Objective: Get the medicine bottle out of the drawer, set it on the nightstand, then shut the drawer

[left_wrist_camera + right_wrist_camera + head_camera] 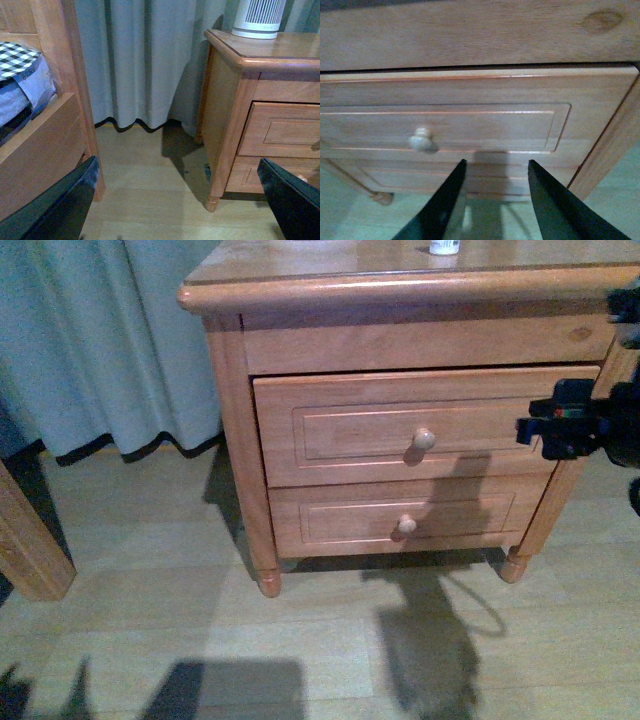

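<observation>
Facing the drawer [420, 425], right end effector [495, 200] hangs just off its panel front, fingers spread, empty; round wooden knob [422, 141] lies to its left. Drawer looks nearly shut, slightly proud. Medicine bottle [444, 246] stands upright on the nightstand [330, 285] top, toward the front. Left end effector [180, 200] spread, well left, beside the bed frame [55, 125]. Glossy brown wood throughout.

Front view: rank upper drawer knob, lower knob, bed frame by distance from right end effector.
1. Upper knob, centre of the upper drawer, beside the right end effector.
2. Lower knob, below it.
3. Bed frame, far left edge.
</observation>
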You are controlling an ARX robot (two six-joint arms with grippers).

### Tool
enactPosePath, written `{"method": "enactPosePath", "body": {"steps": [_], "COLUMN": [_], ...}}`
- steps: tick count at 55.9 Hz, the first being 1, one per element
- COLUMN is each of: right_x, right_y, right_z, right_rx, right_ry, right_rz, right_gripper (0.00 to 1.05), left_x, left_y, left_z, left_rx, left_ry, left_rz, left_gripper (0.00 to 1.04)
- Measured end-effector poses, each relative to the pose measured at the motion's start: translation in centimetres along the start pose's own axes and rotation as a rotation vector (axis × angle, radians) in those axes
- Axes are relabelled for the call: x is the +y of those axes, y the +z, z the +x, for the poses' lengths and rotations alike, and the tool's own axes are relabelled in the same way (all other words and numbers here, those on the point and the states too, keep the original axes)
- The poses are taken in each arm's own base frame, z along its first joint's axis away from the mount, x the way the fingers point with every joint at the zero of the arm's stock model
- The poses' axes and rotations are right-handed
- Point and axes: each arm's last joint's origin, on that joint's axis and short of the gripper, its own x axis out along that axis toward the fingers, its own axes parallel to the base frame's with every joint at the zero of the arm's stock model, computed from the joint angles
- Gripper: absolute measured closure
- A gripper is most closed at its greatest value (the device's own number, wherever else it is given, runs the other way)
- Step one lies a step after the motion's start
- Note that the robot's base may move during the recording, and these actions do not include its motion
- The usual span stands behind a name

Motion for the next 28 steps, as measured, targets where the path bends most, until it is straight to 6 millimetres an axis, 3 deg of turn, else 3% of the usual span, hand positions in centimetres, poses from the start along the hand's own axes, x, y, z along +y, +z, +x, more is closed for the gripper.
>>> {"method": "enactPosePath", "body": {"steps": [4, 11, 16, 18, 22, 24, 28], "right_x": [0.0, -1.2, -3.8, -4.5, -5.3, -5.3, -4.8], "right_y": [0.2, 0.3, -1.1, -1.3, -0.3, 0.0, 0.0], "right_z": [-3.0, -10.0, -18.9, -21.0, -23.7, -24.0, -24.2], "right_rx": [0.001, 0.009, 0.036, 0.01, -0.124, -0.159, -0.25], "right_ry": [0.012, 0.007, -0.023, -0.041, -0.119, -0.113, -0.08], "right_rz": [0.064, 0.17, 0.268, 0.293, 0.269, 0.243, 0.067], "right_gripper": [0.54, 0.34, 0.11, 0.05, 0.07, 0.08, 0.2], "left_x": [0.0, 0.0, 0.0, 0.0, 0.0, 0.0, 0.0], "left_y": [0.0, 0.0, 0.0, 0.0, 0.0, 0.0, 0.0], "left_z": [0.0, 0.0, 0.0, 0.0, 0.0, 0.0, 0.0], "left_rx": [0.0, 0.0, 0.0, 0.0, 0.0, 0.0, 0.0], "left_ry": [0.0, 0.0, 0.0, 0.0, 0.0, 0.0, 0.0], "left_rz": [0.0, 0.0, 0.0, 0.0, 0.0, 0.0, 0.0], "left_gripper": [0.06, 0.06, 0.06, 0.06, 0.06, 0.06, 0.06]}}
